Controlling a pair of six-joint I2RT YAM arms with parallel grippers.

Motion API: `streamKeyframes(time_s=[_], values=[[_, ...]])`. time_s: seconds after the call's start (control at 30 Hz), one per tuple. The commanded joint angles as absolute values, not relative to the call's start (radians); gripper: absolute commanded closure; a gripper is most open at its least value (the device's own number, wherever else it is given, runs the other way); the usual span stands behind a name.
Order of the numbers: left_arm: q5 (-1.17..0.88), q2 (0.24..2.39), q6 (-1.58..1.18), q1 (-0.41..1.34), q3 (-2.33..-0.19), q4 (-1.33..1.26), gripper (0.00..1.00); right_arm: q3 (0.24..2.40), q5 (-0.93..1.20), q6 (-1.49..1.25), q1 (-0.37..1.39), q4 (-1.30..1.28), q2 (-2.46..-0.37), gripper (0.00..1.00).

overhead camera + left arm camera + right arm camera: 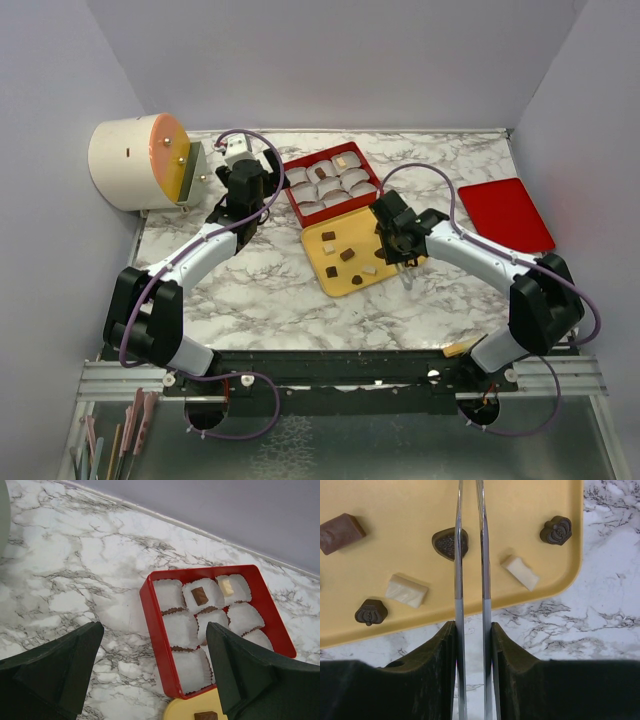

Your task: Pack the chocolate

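Note:
Several chocolate pieces lie on the flat yellow tray (335, 280). In the right wrist view I see a brown oblong (341, 531), a dark heart (445, 544), two dark crowns (556, 530), and two cream pieces (520, 572). My right gripper (402, 248) (472, 627) is shut on metal tweezers (458, 570) above the tray (410, 505). The tweezers' arms stand slightly apart and their tips are out of view. The red box (296, 205) (154, 630) holds white paper cups, with a brown piece (199, 595) and a cream piece (228, 587) inside. My left gripper (258, 190) (155, 652) is open and empty above the box's left side.
A red lid (505, 213) lies at the right. A cream drum with an orange face (135, 160) stands at the back left. Grey walls enclose the marble table (250, 290) on three sides. A tray corner (182, 711) with a brown piece (206, 715) shows below the box.

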State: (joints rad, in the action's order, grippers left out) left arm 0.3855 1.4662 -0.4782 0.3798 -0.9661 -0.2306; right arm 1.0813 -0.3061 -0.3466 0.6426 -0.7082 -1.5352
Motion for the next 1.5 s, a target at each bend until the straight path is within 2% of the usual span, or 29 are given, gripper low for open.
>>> streamKeyframes(time_s=[0.0, 0.53, 0.93, 1.47], values=[[0.367, 1.471, -0.486, 0.376, -0.954, -0.251, 0.06, 1.137, -0.335, -0.314, 0.629, -0.698, -1.548, 0.67], [0.361, 1.48, -0.494, 0.376, -0.962, -0.254, 0.06, 1.181, -0.298, -0.335, 0.629, -0.721, -1.524, 0.64], [0.364, 1.477, -0.495, 0.376, -0.95, -0.257, 0.06, 1.189, -0.296, -0.353, 0.629, -0.725, -1.577, 0.59], [0.359, 1.489, -0.499, 0.376, -0.948, -0.261, 0.06, 1.189, -0.303, -0.364, 0.629, -0.727, -1.623, 0.57]])
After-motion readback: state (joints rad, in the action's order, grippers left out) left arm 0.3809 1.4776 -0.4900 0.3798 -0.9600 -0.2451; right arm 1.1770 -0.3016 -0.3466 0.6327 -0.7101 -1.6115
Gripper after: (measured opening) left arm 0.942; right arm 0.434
